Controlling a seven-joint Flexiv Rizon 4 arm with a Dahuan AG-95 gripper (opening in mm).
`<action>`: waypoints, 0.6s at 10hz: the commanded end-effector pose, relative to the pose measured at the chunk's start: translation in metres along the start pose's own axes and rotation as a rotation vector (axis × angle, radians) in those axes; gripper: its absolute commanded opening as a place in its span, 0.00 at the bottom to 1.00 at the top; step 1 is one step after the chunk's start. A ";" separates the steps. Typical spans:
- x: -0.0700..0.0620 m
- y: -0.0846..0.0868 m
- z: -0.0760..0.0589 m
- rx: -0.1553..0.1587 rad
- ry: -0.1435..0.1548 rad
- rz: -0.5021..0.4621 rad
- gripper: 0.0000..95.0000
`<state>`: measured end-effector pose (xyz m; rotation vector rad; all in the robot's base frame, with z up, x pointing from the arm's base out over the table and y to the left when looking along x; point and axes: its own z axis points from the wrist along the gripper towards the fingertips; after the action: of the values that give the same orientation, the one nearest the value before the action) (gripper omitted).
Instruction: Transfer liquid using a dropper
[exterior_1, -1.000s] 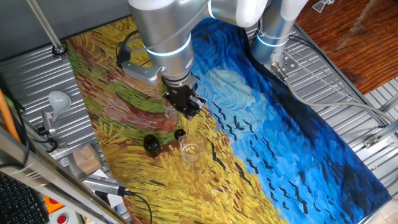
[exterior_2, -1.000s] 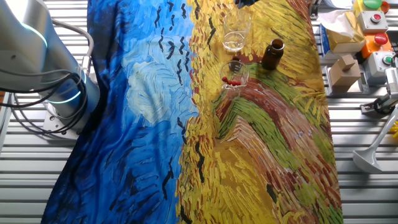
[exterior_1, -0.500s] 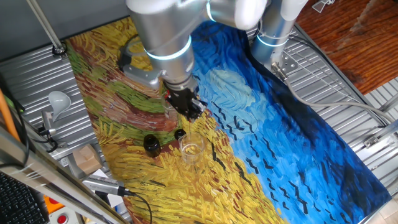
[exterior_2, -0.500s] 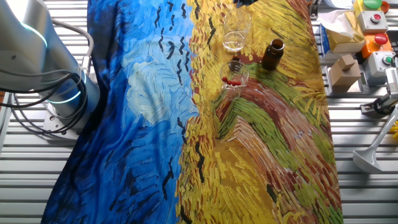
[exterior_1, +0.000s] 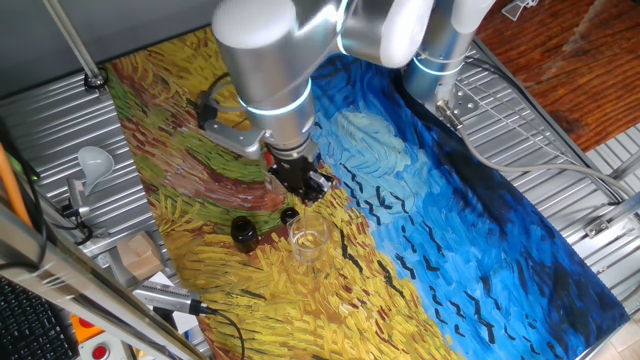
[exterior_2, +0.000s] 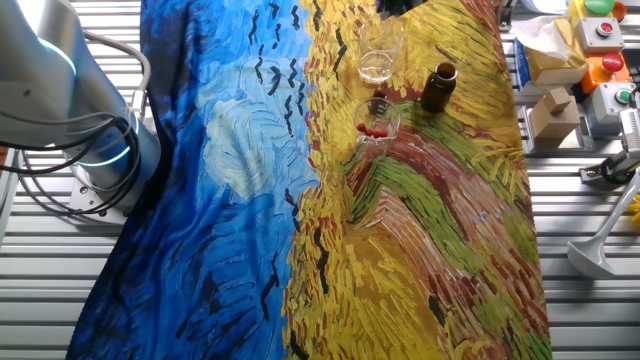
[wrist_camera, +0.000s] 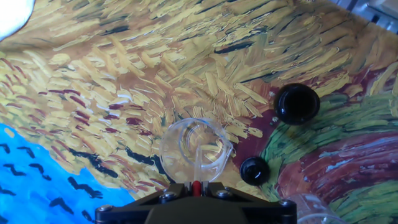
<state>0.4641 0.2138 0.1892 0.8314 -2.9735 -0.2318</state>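
The dropper (wrist_camera: 200, 163) is pinched in the gripper (wrist_camera: 196, 186): in the hand view a bit of red bulb shows between the closed-in fingers and the clear stem pokes down over the mouth of the empty-looking glass (wrist_camera: 194, 149). Main risk as I see it is the tip. It hangs roughly over the middle of the mouth, but a careless descent could knock the tip on the rim or tip the glass. The small black cap (wrist_camera: 254, 170) and the dark bottle (wrist_camera: 297, 104) sit close by, so a sideways swing could clip them too. The hand view shows the dropper against the glass; the fixed view from the arm's side shows it too, faintly. The other fixed view instead shows the second glass (exterior_2: 377, 120) with spare red-bulbed droppers.
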 end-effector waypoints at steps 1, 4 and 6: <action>0.001 0.000 0.003 0.006 -0.006 0.009 0.00; 0.001 0.000 0.003 0.010 -0.005 -0.002 0.00; 0.001 0.000 0.003 0.008 -0.005 -0.011 0.00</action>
<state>0.4634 0.2140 0.1860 0.8514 -2.9770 -0.2229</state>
